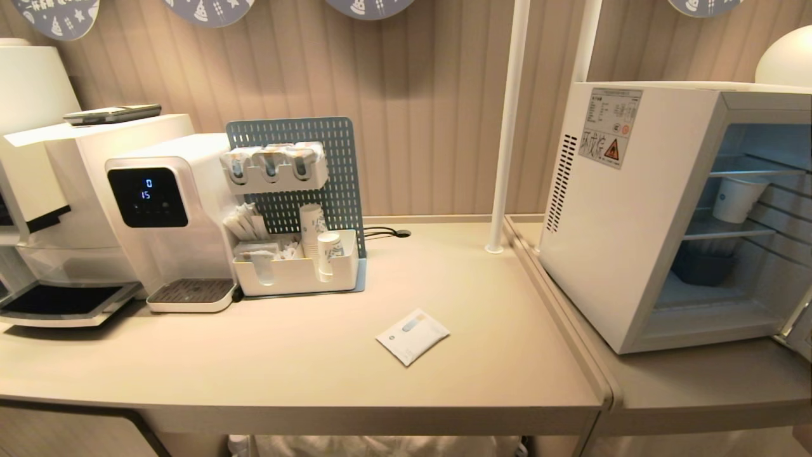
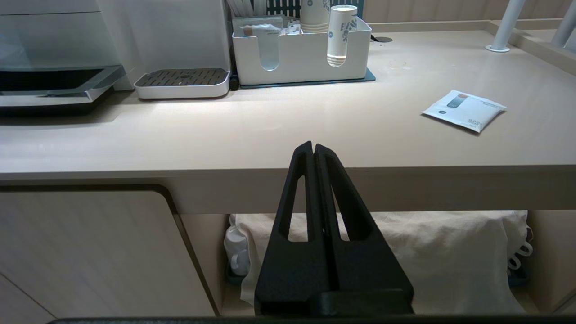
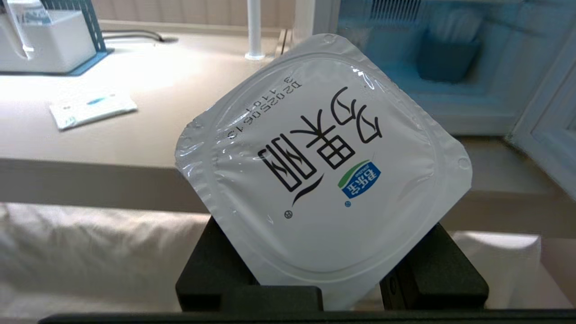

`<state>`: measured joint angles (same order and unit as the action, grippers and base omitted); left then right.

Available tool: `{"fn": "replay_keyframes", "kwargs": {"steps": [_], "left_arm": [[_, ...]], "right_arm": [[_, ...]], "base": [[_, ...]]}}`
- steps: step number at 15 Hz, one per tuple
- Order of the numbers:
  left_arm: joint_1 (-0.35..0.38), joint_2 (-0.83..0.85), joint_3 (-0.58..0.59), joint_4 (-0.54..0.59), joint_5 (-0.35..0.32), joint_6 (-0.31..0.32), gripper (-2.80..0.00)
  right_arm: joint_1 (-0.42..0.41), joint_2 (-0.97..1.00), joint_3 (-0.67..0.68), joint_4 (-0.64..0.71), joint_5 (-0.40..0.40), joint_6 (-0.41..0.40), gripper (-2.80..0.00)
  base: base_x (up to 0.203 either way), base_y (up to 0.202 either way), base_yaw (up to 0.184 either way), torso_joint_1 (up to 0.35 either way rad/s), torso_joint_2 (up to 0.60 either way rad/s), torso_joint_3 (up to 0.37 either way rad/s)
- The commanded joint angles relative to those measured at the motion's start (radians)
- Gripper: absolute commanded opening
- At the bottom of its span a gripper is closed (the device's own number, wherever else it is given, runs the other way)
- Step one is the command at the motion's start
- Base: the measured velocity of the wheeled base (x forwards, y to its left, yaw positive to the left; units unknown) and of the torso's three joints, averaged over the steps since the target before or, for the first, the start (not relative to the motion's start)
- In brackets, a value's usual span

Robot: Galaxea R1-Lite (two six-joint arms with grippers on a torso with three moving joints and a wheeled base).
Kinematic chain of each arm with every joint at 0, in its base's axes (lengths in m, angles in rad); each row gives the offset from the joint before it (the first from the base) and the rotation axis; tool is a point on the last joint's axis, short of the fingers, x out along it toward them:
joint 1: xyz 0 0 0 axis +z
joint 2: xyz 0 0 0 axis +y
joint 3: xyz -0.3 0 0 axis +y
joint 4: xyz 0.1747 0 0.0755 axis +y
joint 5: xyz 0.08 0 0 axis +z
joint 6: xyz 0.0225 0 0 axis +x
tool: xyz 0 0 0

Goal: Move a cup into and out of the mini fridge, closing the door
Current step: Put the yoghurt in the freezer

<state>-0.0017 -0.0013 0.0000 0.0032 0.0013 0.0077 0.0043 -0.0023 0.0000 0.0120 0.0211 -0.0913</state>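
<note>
Beige counter (image 1: 304,355) is stretching out ahead of me, with the mini fridge (image 1: 628,216) sitting at far right, front gaping, so closing the door is still waiting. I'm gripping the cup (image 3: 324,166) in my right gripper (image 3: 330,288), foil lid facing the wrist camera, low in front of the counter edge and outside the fridge. A paper cup (image 1: 736,198) is standing under its upper shelf, a dark tub (image 1: 701,266) below. My left gripper (image 2: 313,150) is idling, clenched empty.
</note>
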Motion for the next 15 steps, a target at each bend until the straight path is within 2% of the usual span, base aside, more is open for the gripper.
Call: {"fn": "replay_keyframes", "kwargs": {"steps": [1,11,15], "left_arm": [[0.0,0.001,0.0,0.0,0.0,0.0,-2.8],[0.0,0.001,0.0,0.0,0.0,0.0,-2.8],[0.0,0.001,0.0,0.0,0.0,0.0,-2.8]], "right_arm": [[0.0,0.004,-0.006,0.013,-0.005,0.026,-2.8],[0.0,0.002,-0.008,0.02,-0.006,0.036,-2.8],[0.0,0.002,-0.009,0.025,-0.006,0.036,-2.8]], "base": [[0.0,0.0,0.0,0.0,0.0,0.0],[0.0,0.0,0.0,0.0,0.0,0.0],[0.0,-0.15,0.009,0.004,0.0,0.0]]}}
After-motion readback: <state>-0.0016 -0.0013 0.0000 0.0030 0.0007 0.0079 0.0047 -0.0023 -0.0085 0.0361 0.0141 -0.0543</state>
